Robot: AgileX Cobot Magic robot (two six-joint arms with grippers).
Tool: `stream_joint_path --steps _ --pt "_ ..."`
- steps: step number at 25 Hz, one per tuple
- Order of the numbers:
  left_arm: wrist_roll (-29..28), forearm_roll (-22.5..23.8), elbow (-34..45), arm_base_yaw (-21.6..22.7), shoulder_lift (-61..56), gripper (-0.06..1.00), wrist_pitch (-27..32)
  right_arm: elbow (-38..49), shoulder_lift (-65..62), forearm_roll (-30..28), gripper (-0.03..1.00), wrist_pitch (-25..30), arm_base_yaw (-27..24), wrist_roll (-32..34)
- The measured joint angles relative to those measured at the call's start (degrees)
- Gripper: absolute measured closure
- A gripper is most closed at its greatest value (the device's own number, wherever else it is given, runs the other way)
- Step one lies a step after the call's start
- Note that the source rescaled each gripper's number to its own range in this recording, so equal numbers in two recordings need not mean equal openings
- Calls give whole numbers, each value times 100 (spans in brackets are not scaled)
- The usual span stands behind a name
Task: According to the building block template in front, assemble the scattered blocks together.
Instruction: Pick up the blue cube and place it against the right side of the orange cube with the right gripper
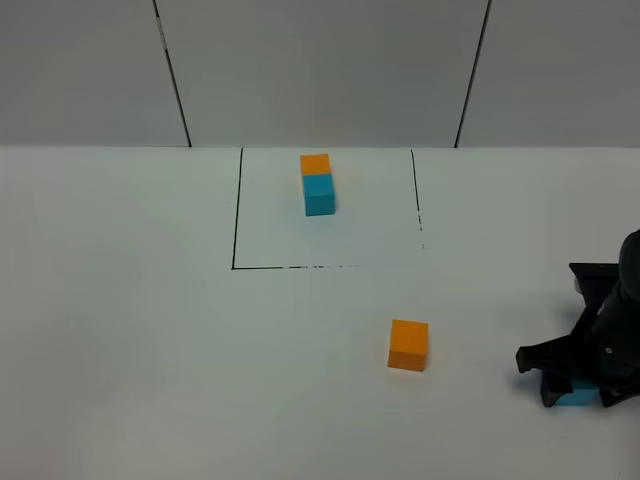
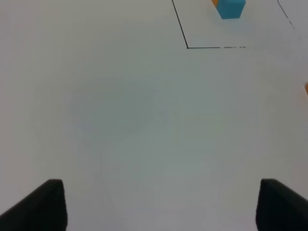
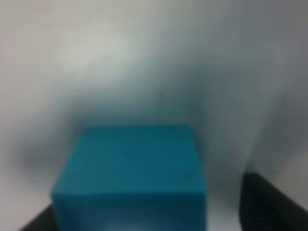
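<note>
The template, a joined orange-and-cyan pair (image 1: 318, 185), stands at the back inside a black-outlined square; its cyan end also shows in the left wrist view (image 2: 231, 8). The loose orange cube (image 1: 408, 345) sits on the white table in front of the square, right of centre. The loose cyan-blue cube (image 1: 578, 397) is at the front right, between the fingers of my right gripper (image 1: 578, 388). In the right wrist view the cube (image 3: 132, 173) fills the gap, with one finger (image 3: 269, 202) standing apart from it. My left gripper (image 2: 159, 207) is open and empty over bare table.
The black square outline (image 1: 233, 220) marks the template area at the back centre. A grey panelled wall (image 1: 320, 70) rises behind the table. A sliver of the orange cube (image 2: 306, 88) shows at the edge of the left wrist view.
</note>
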Motion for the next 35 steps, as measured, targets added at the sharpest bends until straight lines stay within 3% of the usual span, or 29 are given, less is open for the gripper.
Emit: stream_joint_path --steps 1,2,7,11,16,21,25,35 --pt "0 0 0 0 0 27 0 -12 6 6 90 -19 0 0" --pt "0 0 0 0 0 27 0 -19 6 19 96 -19 0 -19" --pt "0 0 0 0 0 27 0 -179 -3 -137 96 348 114 -734" --pt "-2 0 0 0 0 27 0 -772 -81 -1064 96 1138 559 -1324" --pt "-2 0 0 0 0 27 0 -1279 -101 -2193 96 1631 1067 -3075" --pt "-2 0 0 0 0 27 -2 -1303 116 -2247 96 1358 1405 -4334" --pt "-2 0 0 0 0 27 -2 -1315 250 -2165 96 888 1585 -4603" --pt "-2 0 0 0 0 27 -2 -1314 608 -1835 96 726 1660 -5124"
